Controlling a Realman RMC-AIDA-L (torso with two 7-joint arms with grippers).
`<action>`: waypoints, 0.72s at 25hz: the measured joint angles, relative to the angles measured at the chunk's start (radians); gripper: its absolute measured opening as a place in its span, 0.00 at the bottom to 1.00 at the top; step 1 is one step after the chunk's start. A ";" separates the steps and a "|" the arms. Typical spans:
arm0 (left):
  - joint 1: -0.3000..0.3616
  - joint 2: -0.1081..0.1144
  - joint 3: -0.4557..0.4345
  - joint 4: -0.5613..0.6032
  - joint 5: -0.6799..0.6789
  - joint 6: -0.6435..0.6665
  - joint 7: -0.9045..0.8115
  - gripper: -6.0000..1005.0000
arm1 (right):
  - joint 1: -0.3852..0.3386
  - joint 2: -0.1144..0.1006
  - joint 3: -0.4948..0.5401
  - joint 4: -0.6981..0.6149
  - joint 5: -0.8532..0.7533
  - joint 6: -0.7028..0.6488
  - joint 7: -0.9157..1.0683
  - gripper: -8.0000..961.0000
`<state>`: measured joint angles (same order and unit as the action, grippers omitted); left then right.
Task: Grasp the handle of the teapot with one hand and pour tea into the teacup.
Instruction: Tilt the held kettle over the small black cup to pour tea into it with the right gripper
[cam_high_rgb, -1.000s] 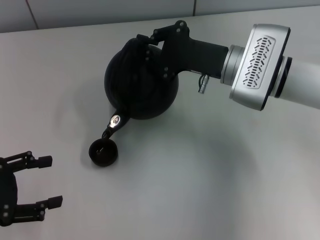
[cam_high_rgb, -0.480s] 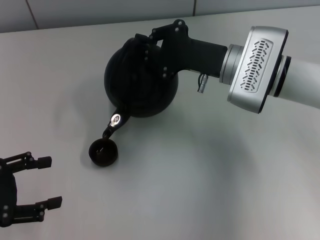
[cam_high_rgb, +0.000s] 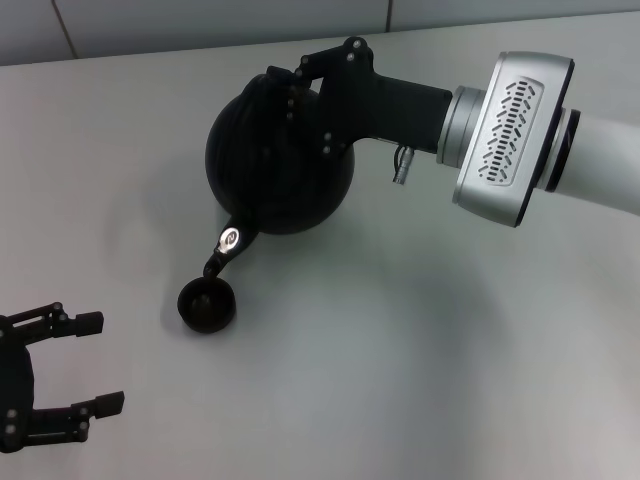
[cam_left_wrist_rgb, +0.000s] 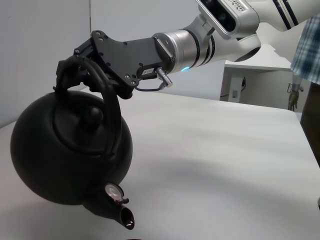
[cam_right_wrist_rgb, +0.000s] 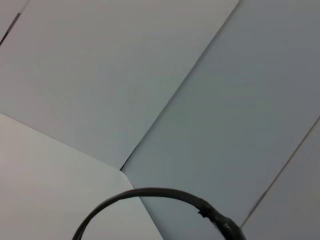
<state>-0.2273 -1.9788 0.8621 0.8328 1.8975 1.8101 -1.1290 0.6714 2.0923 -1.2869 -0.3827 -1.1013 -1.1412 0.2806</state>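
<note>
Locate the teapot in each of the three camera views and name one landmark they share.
Head view: the teapot hangs tilted at upper centre, spout down toward the teacup.
Left wrist view: the teapot fills the left side, off the table, spout low.
Right wrist view: its body is out of frame; only the handle arcs along the bottom edge.
Shared landmark: the handle, held by the right gripper.

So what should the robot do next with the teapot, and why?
Probably keep the tilt steady, or tip slightly more. The right end effector holds the handle, and the teapot is lifted and tipped, its spout just above the teacup. The left end effector sits open, away from them.
</note>
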 joint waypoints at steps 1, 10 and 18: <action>-0.001 0.000 0.000 0.000 0.000 0.000 0.000 0.83 | 0.001 0.000 -0.001 0.000 0.000 0.000 0.000 0.10; -0.003 0.000 -0.001 0.000 0.000 0.000 0.000 0.83 | 0.001 0.000 -0.027 -0.012 0.001 0.000 -0.001 0.10; -0.003 0.000 -0.002 0.000 0.000 -0.002 0.000 0.83 | 0.001 0.000 -0.038 -0.013 0.001 0.003 -0.023 0.10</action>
<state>-0.2303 -1.9788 0.8606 0.8330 1.8975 1.8086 -1.1289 0.6723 2.0923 -1.3249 -0.3959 -1.1000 -1.1381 0.2580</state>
